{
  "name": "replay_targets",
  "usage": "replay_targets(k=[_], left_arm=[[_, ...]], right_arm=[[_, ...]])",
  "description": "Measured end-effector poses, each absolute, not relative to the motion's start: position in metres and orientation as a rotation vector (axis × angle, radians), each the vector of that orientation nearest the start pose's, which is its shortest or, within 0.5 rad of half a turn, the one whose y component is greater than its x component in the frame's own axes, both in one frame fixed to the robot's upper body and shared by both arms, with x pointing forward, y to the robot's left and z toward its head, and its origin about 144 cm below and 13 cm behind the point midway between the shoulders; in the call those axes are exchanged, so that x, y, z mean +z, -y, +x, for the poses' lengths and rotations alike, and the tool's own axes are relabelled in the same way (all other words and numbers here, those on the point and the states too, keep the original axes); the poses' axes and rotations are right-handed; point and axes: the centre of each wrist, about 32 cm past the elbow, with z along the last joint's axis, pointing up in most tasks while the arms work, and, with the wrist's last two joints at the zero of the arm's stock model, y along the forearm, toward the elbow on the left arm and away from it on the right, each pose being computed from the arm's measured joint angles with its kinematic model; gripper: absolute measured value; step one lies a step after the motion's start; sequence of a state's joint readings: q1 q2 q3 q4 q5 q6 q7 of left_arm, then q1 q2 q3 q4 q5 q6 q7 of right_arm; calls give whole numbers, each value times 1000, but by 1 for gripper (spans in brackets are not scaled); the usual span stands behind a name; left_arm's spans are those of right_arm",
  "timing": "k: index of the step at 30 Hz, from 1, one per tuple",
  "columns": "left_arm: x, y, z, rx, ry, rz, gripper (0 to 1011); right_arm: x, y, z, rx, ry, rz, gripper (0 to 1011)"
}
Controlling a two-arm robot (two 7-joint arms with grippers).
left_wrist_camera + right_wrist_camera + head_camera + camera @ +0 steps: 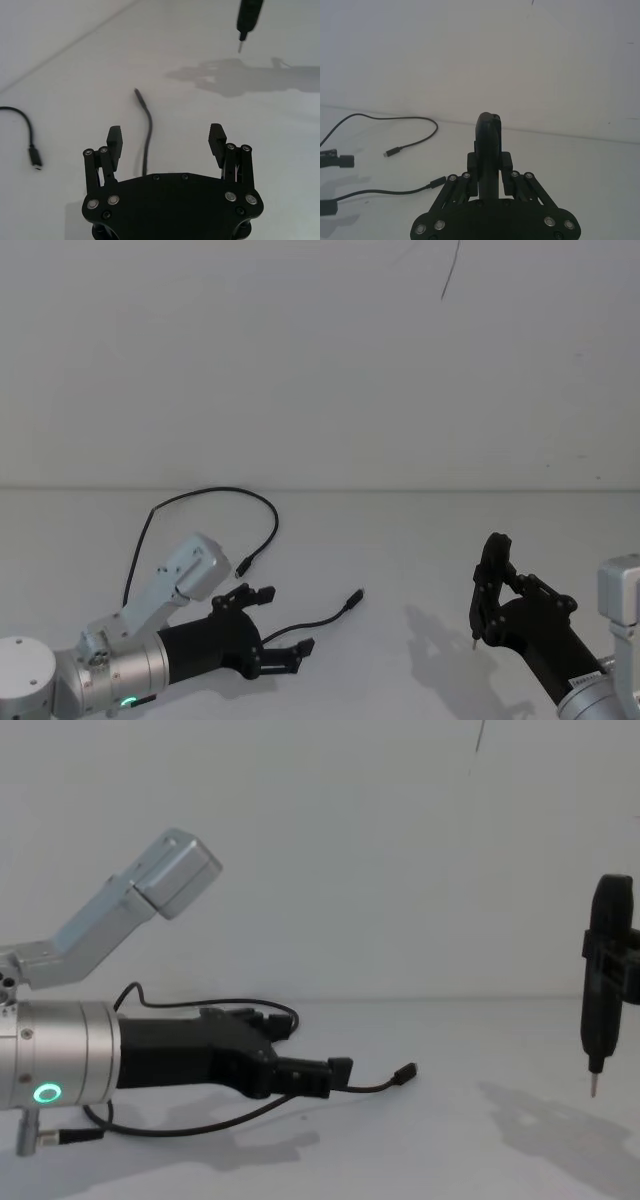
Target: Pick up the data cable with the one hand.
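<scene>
The data cable (214,490) is a thin black cord lying on the white table. It loops from behind my left arm to one plug (242,565), and its other plug (357,595) lies further right. My left gripper (285,621), chunky and black on a silver cylinder with a green ring, hovers low and open. In the left wrist view the cable's end stretch (148,131) runs between the open fingers (114,136), untouched, nearer that finger. My right gripper (492,595) hangs at the right, shut on a slim black pointed tool (598,1020).
The white table (420,540) meets a white wall behind. A silver link of the left arm (150,880) rises above the gripper. A short cord with a silver plug (55,1136) hangs by the left wrist.
</scene>
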State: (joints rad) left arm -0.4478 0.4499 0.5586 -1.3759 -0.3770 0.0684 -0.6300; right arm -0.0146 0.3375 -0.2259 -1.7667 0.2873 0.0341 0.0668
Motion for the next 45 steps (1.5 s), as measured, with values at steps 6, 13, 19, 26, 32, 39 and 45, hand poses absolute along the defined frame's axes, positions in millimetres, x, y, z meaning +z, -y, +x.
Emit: replay_targets(k=[6, 13, 19, 26, 32, 39, 45], left_arm=[[1199, -233, 556, 503, 57, 234, 1001], [1199, -232, 562, 475, 47, 243, 1001], [1199, -230, 567, 461, 54, 256, 1001], [1197, -226, 575, 449, 68, 276, 1001], [1195, -225, 582, 448, 72, 289, 1001], [1190, -225, 590, 455, 73, 300, 1001], [1184, -223, 599, 465, 64, 303, 998]], right_arm=[[1189, 237, 443, -1229, 75, 26, 269], [1189, 237, 443, -1229, 75, 26, 269], [1189, 237, 443, -1229, 75, 26, 269], [1189, 237, 443, -1229, 75, 26, 269], [1189, 237, 443, -1229, 75, 26, 269], [1189, 237, 443, -1229, 75, 26, 269], [1189, 237, 443, -1229, 75, 26, 269]])
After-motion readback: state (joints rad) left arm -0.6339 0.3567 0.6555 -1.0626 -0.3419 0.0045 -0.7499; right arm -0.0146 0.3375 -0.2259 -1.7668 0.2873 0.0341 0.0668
